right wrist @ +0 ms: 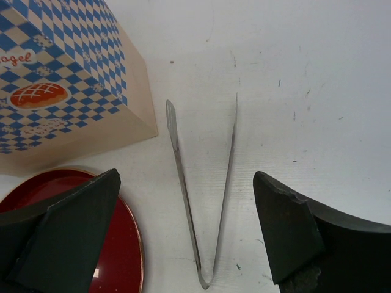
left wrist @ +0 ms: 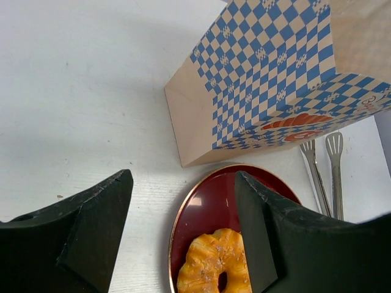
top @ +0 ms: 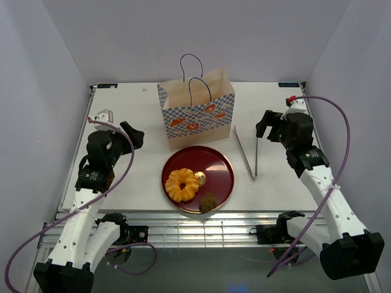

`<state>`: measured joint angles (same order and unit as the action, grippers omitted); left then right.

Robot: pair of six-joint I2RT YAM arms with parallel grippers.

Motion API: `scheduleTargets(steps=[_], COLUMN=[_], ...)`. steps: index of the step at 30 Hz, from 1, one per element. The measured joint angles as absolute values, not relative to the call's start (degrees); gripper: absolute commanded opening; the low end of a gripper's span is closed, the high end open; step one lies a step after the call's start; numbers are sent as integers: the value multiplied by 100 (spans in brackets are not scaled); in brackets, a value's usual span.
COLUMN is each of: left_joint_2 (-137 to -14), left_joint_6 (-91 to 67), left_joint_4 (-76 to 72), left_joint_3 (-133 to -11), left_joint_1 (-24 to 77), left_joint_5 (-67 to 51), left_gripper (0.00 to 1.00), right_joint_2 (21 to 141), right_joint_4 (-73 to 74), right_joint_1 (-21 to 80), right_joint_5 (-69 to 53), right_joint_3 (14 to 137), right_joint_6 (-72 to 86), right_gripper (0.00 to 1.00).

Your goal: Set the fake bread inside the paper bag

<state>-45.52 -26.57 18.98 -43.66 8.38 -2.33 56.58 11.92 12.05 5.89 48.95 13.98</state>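
Note:
The paper bag point(top: 195, 110) stands upright at the back middle of the table, handles up. In front of it a red plate point(top: 217, 160) carries the fake bread: a golden ring-shaped pastry point(top: 182, 184), a small golden piece point(top: 200, 178) and a brown lump point(top: 209, 201). My left gripper point(top: 131, 137) hovers left of the bag, open and empty. In the left wrist view the left gripper point(left wrist: 183, 232) looks down on the plate point(left wrist: 208, 207), the ring pastry point(left wrist: 214, 262) and the bag point(left wrist: 269, 79). My right gripper point(top: 267, 125) is open above metal tongs point(top: 247, 152).
The tongs point(right wrist: 226, 165) lie flat in a V between the bag point(right wrist: 61, 79) and my right gripper point(right wrist: 185, 201), beside the plate's rim point(right wrist: 128, 250). They also show in the left wrist view as tongs point(left wrist: 324, 171). White walls enclose the table on three sides.

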Motion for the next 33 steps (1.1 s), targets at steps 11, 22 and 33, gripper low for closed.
scheduleTargets(steps=[11,22,33], left_joint_2=[-4486,-4523,-4578], left_joint_6=[-2663,-2663,-2663], left_joint_4=[1824,1841,1841], left_joint_3=[-4366,-4366,-4366], left_joint_1=[838,838,838], left_joint_5=[108,172,209], left_gripper=[78,78,78], right_joint_2=[5175,5144,5098], right_joint_4=[1459,1531,1437], right_joint_1=[1205,1328,1358], right_joint_5=[727,906,906], right_joint_3=[5081,4890,4541], right_joint_6=[1564,1728,1758], right_gripper=[90,90,90])
